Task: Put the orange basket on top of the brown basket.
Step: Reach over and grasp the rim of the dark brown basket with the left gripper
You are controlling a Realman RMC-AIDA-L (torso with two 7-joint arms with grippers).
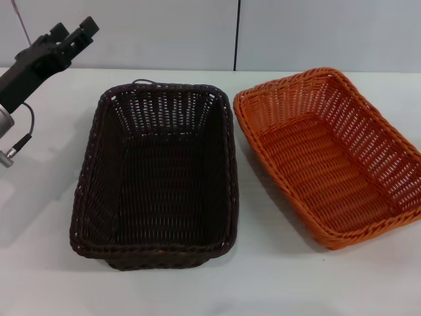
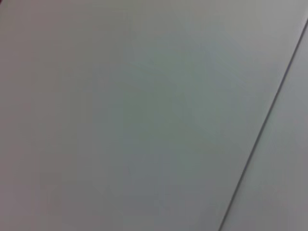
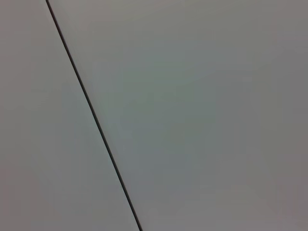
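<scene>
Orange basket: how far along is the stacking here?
Nothing is done yet. The orange basket sits on the table beside the brown basket, to its right, both empty. The left gripper is raised at far left, holding nothing; the right is unseen. Grasping, lifting and stacking all remain.
</scene>
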